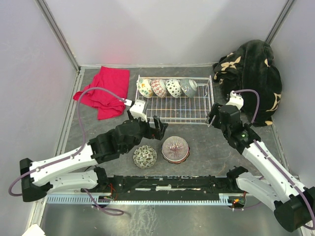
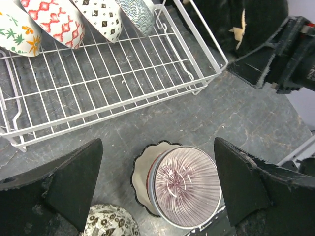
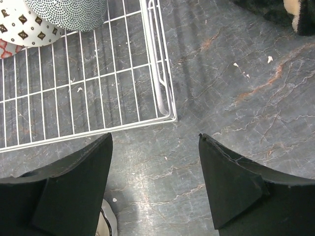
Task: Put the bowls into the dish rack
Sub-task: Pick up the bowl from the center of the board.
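White wire dish rack (image 1: 183, 110) is sitting at the back of the dark surface (image 1: 206, 147), holding four patterned bowls (image 1: 166, 88) along its far side. Left hand (image 1: 147, 120) is hovering released and empty over a purple-striped bowl (image 1: 175, 149) (a floral bowl (image 1: 144, 156) is lying just beside it) — right hand (image 1: 215, 118) is gaping empty near the rack's right corner.

Dark marbled table (image 1: 206, 147) held: white wire dish rack (image 1: 183, 106), red cloth (image 1: 106, 91), black patterned blanket (image 1: 253, 73), floral bowl (image 1: 144, 156), purple-ribbed bowl (image 1: 175, 149).
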You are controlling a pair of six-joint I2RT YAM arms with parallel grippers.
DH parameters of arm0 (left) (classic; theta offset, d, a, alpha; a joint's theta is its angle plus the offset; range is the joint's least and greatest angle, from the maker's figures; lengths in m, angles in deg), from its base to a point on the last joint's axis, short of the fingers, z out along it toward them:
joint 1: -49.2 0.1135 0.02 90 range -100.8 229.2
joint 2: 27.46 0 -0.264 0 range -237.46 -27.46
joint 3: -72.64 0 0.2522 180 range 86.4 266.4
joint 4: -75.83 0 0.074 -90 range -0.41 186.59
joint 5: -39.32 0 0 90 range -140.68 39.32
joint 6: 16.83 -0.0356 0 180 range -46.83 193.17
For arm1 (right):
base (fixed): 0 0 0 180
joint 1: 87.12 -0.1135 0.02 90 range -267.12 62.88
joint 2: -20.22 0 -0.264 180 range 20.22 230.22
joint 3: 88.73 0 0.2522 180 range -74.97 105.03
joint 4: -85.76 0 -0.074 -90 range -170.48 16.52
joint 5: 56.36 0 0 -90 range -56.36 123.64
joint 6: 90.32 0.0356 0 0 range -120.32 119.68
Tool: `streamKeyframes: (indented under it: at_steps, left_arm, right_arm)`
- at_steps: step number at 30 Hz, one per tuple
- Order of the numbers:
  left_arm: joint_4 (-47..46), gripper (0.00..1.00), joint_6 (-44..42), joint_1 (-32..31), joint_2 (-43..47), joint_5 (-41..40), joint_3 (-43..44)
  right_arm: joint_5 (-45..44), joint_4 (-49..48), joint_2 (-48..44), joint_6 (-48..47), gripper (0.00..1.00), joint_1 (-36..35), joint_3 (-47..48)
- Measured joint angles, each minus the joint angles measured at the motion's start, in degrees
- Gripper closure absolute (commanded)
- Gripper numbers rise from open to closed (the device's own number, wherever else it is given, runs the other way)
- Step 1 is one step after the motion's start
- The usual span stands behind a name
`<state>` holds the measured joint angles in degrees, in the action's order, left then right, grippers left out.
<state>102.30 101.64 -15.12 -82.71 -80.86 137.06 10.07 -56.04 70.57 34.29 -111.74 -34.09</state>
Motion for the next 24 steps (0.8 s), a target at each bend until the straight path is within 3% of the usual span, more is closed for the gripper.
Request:
streamKeyframes:
  at_steps: [7,24]
  left_arm:
    - [4.3,0.01,2.3,-5.2,7.1,-3.0,-3.5]
    - [11.3,0.01,12.1,-11.8,9.7,-6.9,-15.8]
  right_arm:
    - [0.7,-0.1,0.5,0.0,0.21,0.0,0.0]
    - [2.3,-0.5,2.7,0.0,0.21,0.0,0.0]
